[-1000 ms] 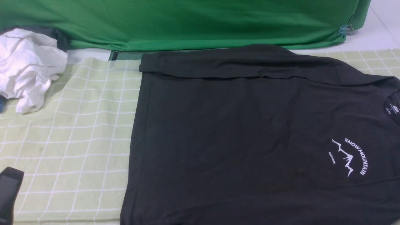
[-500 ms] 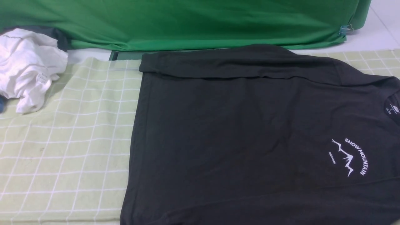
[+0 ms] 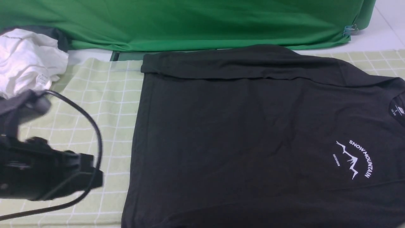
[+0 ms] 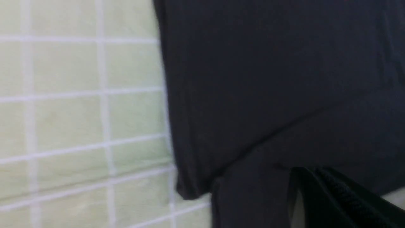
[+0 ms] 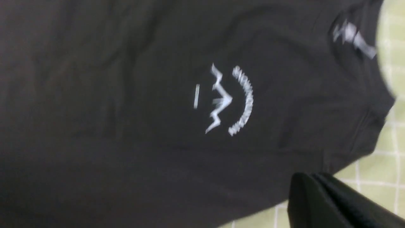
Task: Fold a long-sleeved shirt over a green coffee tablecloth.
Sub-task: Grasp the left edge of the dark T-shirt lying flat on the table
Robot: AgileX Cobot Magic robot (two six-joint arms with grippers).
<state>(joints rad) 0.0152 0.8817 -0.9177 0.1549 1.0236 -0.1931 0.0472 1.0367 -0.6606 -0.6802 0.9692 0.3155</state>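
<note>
Shirt: the black shirt lies flat on the tablecloth, filling the middle and right of the front view. Its collar points to the right and its hem to the left.
Far edge of shirt: a band of the black cloth is folded over onto the body along the far side.
Print: the white "SNOW MOUNTAIN" print faces up near the collar. A white neck label shows inside the collar.
Tablecloth: pale green with a white grid, bare on the left of the shirt and at the far right corner.
Left arm: the black arm is over the bare tablecloth, left of the hem, apart from the shirt. It is blurred, and a black cable loops beside it.
Left gripper: it shows dark over the shirt near the hem corner. I cannot tell if the fingers are spread or pressed together.
Right gripper: it shows dark at the shirt's edge near the print. Here too I cannot tell.
White garment: crumpled at the far left, partly on the tablecloth.
Green fabric: plain, behind the table, with a clip at its right end.
</note>
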